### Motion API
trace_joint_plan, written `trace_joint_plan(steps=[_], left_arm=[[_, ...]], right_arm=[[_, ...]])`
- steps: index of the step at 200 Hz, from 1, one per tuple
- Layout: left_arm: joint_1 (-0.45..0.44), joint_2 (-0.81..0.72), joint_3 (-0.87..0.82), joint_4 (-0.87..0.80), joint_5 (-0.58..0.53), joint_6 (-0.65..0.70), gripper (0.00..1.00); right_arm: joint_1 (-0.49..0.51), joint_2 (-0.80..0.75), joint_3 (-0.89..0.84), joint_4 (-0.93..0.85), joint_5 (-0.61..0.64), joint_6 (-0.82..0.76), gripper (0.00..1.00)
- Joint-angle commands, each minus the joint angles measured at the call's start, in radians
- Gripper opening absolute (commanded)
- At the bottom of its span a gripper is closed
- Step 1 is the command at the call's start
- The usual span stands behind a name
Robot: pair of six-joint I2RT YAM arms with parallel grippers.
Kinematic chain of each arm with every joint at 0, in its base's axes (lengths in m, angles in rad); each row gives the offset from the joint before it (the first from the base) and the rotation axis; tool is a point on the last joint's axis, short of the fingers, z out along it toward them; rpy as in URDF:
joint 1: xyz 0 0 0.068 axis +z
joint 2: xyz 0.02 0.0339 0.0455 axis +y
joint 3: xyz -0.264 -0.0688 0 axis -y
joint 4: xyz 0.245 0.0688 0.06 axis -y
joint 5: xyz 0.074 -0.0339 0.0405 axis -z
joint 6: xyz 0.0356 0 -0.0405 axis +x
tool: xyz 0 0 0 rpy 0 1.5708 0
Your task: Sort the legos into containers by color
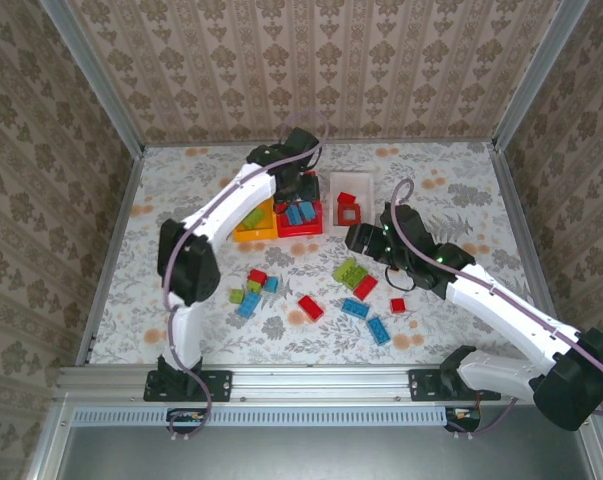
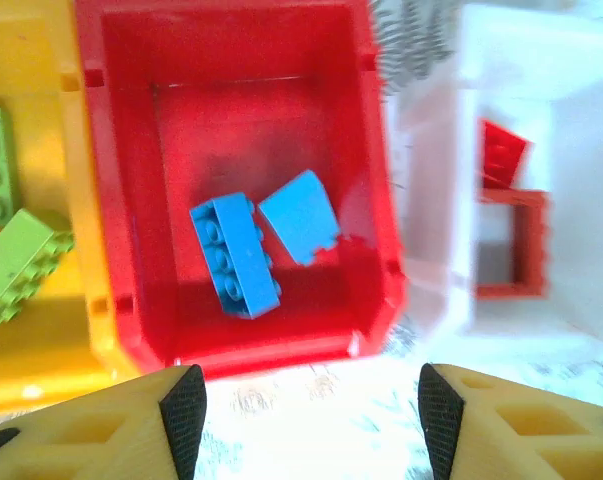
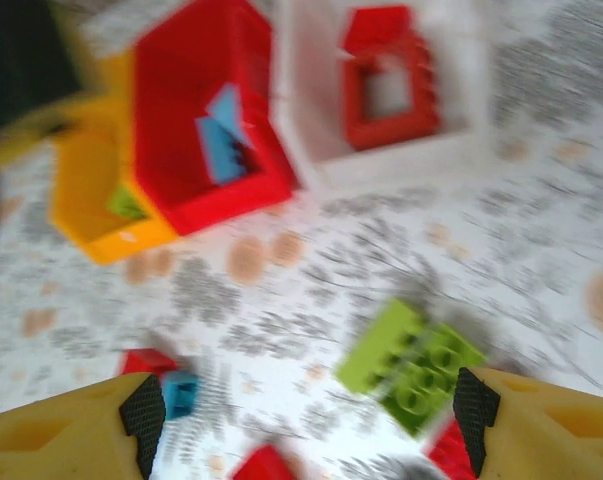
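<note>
My left gripper (image 2: 311, 425) hangs open and empty just in front of the red container (image 2: 131, 180), where two blue legos (image 2: 236, 255) lie. The yellow container (image 2: 41, 340) to its left holds lime green legos (image 2: 21, 265). On its right, the white container (image 2: 431, 200) holds a hollow red frame (image 2: 511, 245) and a red brick (image 2: 503, 152). My right gripper (image 3: 309, 420) is open above the table, with joined green legos (image 3: 411, 365) by its right finger. From above, the left gripper (image 1: 297, 192) is over the red container (image 1: 299, 231), and the right gripper (image 1: 359, 240) is above the loose bricks.
Loose legos lie on the floral table: a green (image 1: 349, 270), red (image 1: 366, 287) and blue (image 1: 355, 308) group at centre right, a red one (image 1: 310, 307) in the middle, and a mixed cluster (image 1: 253, 290) at centre left. Patterned walls enclose the table.
</note>
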Motion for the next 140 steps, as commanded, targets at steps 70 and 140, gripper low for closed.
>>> trace_joint_plan(steps=[70, 140], left_arm=[[-0.445, -0.559, -0.725, 0.443, -0.043, -0.095, 0.69], [-0.617, -0.627, -0.890, 0.533, -0.108, -0.235, 0.70]], right_arm=[[-0.006, -0.054, -0.228, -0.351, 0.044, 0.110, 0.82], [-0.019, 0.147, -0.230, -0.259, 0.036, 0.044, 0.76]])
